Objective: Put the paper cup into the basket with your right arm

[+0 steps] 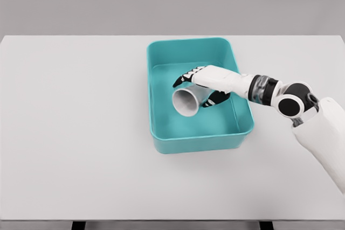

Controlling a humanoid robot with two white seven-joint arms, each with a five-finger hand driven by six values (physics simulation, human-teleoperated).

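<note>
Basket (161, 100): teal, looks like moulded plastic, smooth, soft satin sheen, rounded rim.
Cup (187, 102): white-grey, matt, paper-like wall, smooth inside, no print.
Table (70, 133): pale grey top, flat, matt, smooth, no grain or texture.
Right hand (204, 85): white shell, smooth, hard plastic look, slight gloss; black pads on fingers (180, 81), duller.
Right arm (323, 133): white casing, smooth, semi-gloss; wrist ring grey, metallic look; elbow joint black and white, glossy.
</note>
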